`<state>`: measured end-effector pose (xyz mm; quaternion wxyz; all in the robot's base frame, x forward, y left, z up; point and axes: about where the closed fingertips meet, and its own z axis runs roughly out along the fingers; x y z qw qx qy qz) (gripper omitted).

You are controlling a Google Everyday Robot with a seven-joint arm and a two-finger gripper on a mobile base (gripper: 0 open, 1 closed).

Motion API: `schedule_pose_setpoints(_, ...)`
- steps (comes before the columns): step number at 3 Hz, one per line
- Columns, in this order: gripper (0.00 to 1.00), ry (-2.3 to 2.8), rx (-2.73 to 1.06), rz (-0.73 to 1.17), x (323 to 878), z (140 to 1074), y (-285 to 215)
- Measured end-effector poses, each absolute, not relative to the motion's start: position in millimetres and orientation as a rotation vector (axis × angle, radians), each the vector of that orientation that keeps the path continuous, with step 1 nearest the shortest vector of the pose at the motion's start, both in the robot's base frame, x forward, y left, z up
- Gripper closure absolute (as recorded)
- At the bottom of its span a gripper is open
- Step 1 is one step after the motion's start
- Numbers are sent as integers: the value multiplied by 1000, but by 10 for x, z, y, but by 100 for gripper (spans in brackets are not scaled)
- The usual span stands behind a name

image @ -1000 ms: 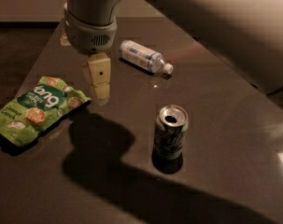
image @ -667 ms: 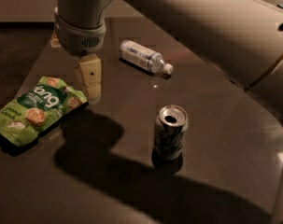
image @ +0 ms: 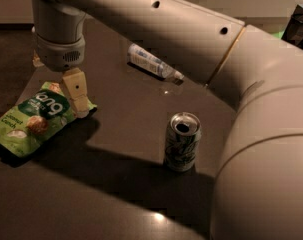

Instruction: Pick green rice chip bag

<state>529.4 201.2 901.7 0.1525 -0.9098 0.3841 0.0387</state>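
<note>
The green rice chip bag (image: pixel 31 119) lies flat at the left edge of the dark table (image: pixel 131 109). It is bright green with white lettering and round tan chip pictures. My gripper (image: pixel 77 95) hangs down from the grey wrist at the bag's upper right corner, low and very close to it. I cannot tell whether it touches the bag. The bag lies on the table and is not held.
A silver-green soda can (image: pixel 182 141) stands upright mid-table, to the right of the bag. A clear plastic bottle (image: pixel 152 62) lies on its side at the back. My large arm (image: pixel 241 84) covers the right side of the view and the table's right part.
The gripper has moved left, from beside the bag to its upper right corner. The arm now fills more of the right side. Bag, can and bottle have not moved.
</note>
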Motion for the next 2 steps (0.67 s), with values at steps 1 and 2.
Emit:
schedule_pose_setpoints(1,0,1013,-2677,148,5201,8818,2371)
schedule_pose_setpoints(2,0,960,-2728,176,5176,8676,2590)
